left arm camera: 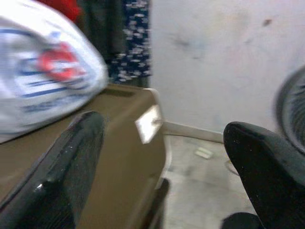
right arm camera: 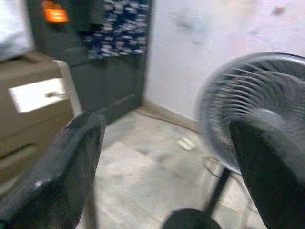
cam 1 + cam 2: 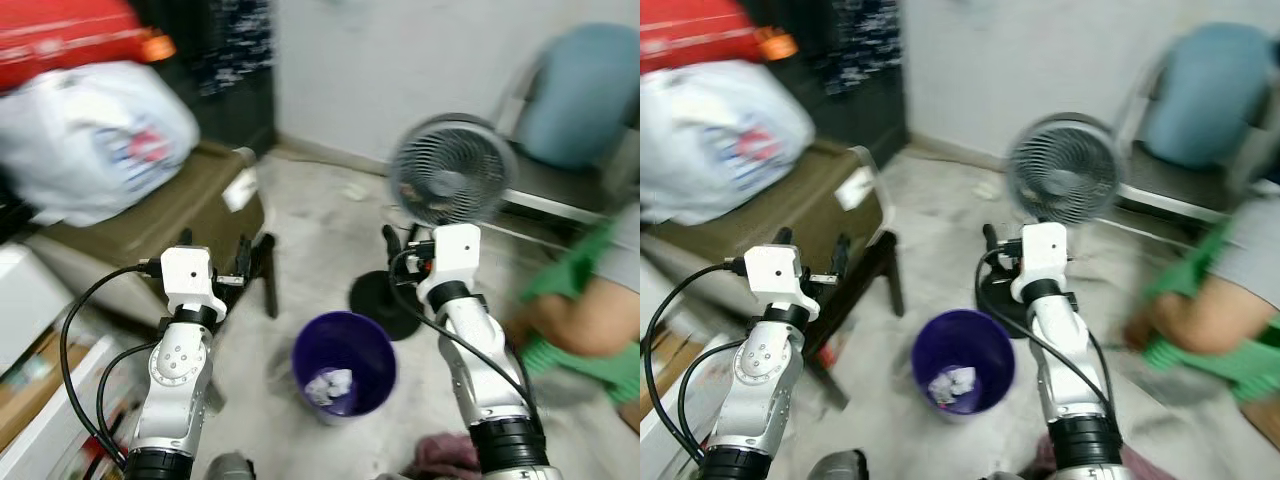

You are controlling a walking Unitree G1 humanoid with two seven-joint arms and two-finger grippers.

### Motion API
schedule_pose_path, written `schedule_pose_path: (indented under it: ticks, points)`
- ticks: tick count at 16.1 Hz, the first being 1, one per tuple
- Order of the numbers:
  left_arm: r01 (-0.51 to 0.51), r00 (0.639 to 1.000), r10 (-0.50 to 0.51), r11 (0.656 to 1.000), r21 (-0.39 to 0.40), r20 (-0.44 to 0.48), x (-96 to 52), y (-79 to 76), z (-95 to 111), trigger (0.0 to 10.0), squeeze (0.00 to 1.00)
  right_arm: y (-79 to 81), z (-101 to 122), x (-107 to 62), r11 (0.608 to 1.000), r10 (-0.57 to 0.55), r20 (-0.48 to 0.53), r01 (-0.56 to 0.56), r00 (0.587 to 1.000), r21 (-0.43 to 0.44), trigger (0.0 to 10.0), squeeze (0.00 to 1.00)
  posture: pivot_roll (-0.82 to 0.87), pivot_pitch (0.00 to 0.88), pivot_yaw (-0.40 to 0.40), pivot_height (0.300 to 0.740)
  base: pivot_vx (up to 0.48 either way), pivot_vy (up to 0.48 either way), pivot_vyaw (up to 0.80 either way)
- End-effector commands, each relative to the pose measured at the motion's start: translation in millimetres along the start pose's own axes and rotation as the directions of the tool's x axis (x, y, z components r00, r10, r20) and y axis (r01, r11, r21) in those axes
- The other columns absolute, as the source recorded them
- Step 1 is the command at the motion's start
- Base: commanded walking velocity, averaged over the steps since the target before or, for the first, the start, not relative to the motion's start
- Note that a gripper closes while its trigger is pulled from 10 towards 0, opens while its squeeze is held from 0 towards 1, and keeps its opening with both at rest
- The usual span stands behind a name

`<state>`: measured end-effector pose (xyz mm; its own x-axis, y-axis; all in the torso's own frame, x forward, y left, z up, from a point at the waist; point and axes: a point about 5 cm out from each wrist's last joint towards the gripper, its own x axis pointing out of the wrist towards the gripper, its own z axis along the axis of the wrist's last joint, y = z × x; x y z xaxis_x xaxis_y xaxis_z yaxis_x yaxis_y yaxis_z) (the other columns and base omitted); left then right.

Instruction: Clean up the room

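Observation:
A purple bin (image 3: pixel 343 365) stands on the floor between my two arms, with crumpled white paper (image 3: pixel 328 385) lying inside it. My left gripper (image 3: pixel 215 247) is raised in front of a brown cabinet (image 3: pixel 170 215); in the left wrist view it (image 1: pixel 164 126) is open and holds nothing. My right gripper (image 3: pixel 408 240) hovers before a grey standing fan (image 3: pixel 450 170); the right wrist view shows it (image 2: pixel 167 121) open too, with nothing between its fingers. Both grippers are above and behind the bin. The picture is blurred.
A white plastic bag (image 3: pixel 95 140) lies on the brown cabinet at the left. A person in a grey shirt crouches at the right, reaching toward the floor. A pink cloth (image 3: pixel 440 455) lies by my right arm. The fan's black base (image 3: pixel 385 295) sits just behind the bin.

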<state>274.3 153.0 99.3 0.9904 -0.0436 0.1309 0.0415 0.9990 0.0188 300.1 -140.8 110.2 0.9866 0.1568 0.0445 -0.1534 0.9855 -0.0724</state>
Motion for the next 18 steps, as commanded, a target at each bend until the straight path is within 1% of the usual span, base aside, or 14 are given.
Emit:
schedule_pose_path:
  ticks: [1, 3, 6, 10, 13, 18]
  points:
    - [-0.014, 1.0, 0.014, 1.0, -0.004, 0.005, 3.5, 0.8, 1.2, 10.0, 0.0, -2.3, 3.0, 1.2, 1.0, -0.006, 0.009, 0.006, 1.0, -0.009, 10.0, 0.0, -0.11, 0.018, -0.016, 0.74, 0.0, 0.0, 0.8]
    - [-0.026, 1.0, 0.026, 1.0, 0.018, -0.004, 5.7, 1.8, 0.1, 10.0, 0.0, -0.7, 5.0, 2.1, 1.0, 0.012, 0.017, -0.012, 1.0, -0.021, 10.0, 0.0, -0.11, 0.015, -0.021, 0.74, 0.0, 0.0, 0.8]
    - [-0.027, 1.0, 0.027, 0.999, 0.02, 0.0, 5.7, 0.4, 0.4, 10.0, 0.0, 0.6, 5.5, 2.7, 0.999, 0.023, 0.019, -0.022, 1.0, -0.023, 10.0, 0.0, -0.11, 0.013, -0.024, 0.74, 0.0, 0.0, 0.8]
    - [-0.048, 0.999, 0.048, 0.999, 0.02, -0.001, 6.6, 3.0, -0.3, 10.0, 0.0, 1.3, 6.0, 4.7, 0.999, 0.032, 0.021, -0.031, 0.999, -0.02, 10.0, 0.0, -0.11, 0.01, -0.027, 0.74, 0.0, 0.0, 0.8]
    - [-0.056, 0.998, 0.057, 0.997, 0.046, -0.011, 7.6, 4.4, -1.1, 10.0, 0.0, 2.2, 6.2, 5.3, 0.999, 0.034, 0.023, -0.033, 0.999, -0.017, 10.0, 0.0, -0.1, 0.009, -0.024, 0.74, 0.0, 0.0, 0.8]
    - [-0.074, 0.997, 0.075, 0.995, 0.066, -0.012, 8.6, 6.2, -1.7, 10.0, 0.0, 4.3, 5.5, 6.2, 0.999, 0.046, 0.022, -0.046, 0.999, -0.011, 10.0, 0.0, -0.1, 0.003, -0.024, 0.74, 0.0, 0.0, 0.8]
